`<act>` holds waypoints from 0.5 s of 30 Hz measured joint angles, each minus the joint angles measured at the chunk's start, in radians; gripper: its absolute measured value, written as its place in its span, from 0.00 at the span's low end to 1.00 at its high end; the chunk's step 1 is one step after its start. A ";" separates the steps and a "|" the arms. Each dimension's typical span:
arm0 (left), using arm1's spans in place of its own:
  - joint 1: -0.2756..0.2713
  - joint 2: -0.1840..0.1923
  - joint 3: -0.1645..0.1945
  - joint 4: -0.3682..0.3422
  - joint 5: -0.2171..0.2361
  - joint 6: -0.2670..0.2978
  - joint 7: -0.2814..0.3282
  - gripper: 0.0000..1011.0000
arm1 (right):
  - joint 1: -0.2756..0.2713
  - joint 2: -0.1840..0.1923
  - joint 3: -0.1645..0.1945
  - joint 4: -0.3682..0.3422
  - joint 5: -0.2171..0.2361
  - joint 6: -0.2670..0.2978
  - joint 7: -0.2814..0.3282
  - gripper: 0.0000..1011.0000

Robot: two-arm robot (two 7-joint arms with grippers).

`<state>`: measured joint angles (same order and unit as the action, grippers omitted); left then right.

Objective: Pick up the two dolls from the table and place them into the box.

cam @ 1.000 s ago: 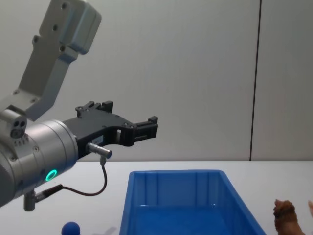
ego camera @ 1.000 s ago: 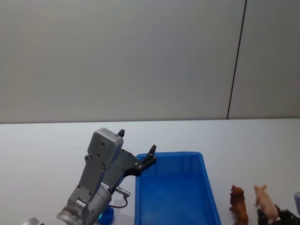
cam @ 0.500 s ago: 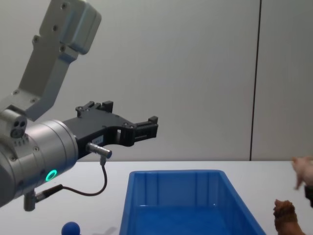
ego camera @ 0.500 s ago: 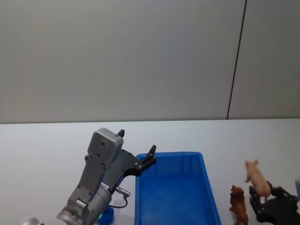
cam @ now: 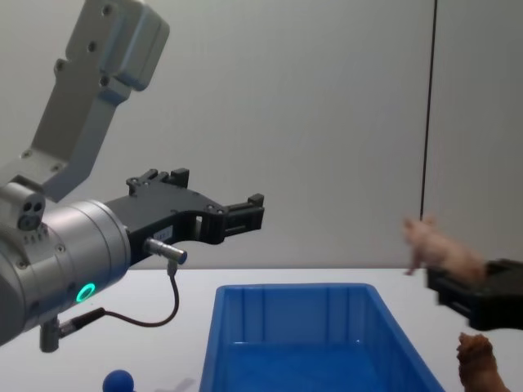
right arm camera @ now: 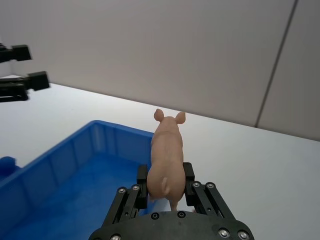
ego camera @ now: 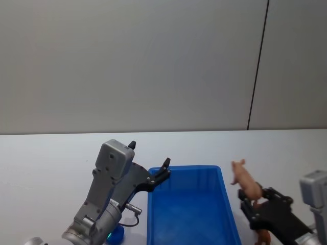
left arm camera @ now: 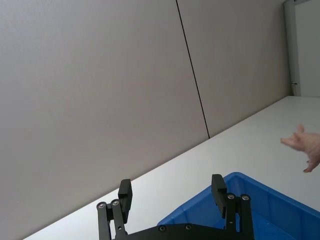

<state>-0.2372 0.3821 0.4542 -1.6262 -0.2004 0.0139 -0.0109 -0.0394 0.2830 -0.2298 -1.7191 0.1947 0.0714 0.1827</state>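
Observation:
The pale pink doll point(ego camera: 245, 181), a small pig figure, is off the table point(ego camera: 51, 158) with my right gripper point(ego camera: 254, 196) shut on it, just right of the blue box point(ego camera: 186, 167) and above its rim. In the right wrist view the pink doll point(right arm camera: 167, 160) stands upright in the right gripper point(right arm camera: 166, 180), with the box point(right arm camera: 75, 145) to the left of it. The brown doll point(cam: 478, 363), an animal figure, stands on the table right of the box point(cam: 294, 287). My left gripper point(ego camera: 149, 154) hangs open and empty over the box's far left corner.
A small blue ball point(cam: 119, 380) lies on the table left of the box, under my left arm. The white tabletop stretches wide behind and to both sides of the box. A plain grey wall stands at the back.
My right gripper has lifted the pink doll off the table and carried it left and up, to the box's right rim. The brown doll and the left arm have stayed put.

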 joint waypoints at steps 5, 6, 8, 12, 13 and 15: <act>0.000 0.000 0.000 0.000 0.000 0.000 0.000 0.99 | 0.036 -0.028 -0.017 0.029 0.002 0.011 0.062 0.38; 0.000 0.000 0.000 0.000 0.000 0.000 0.000 0.99 | 0.047 -0.037 -0.023 0.039 0.002 0.015 0.079 0.38; 0.000 0.000 0.000 0.000 0.000 0.000 0.000 0.99 | 0.066 -0.053 -0.034 0.059 0.000 0.021 0.104 0.41; 0.000 0.000 0.000 0.000 0.000 0.000 0.000 0.99 | 0.094 -0.078 -0.049 0.091 -0.007 0.035 0.140 0.53; 0.000 0.000 0.000 0.000 0.000 0.000 0.000 0.99 | 0.094 -0.078 -0.049 0.091 -0.007 0.035 0.140 0.57; 0.000 0.000 0.000 0.000 0.000 0.000 0.000 0.99 | 0.104 -0.087 -0.055 0.104 -0.009 0.041 0.150 0.62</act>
<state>-0.2372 0.3821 0.4542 -1.6262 -0.2004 0.0139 -0.0110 0.0649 0.1963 -0.2846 -1.6153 0.1855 0.1129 0.3326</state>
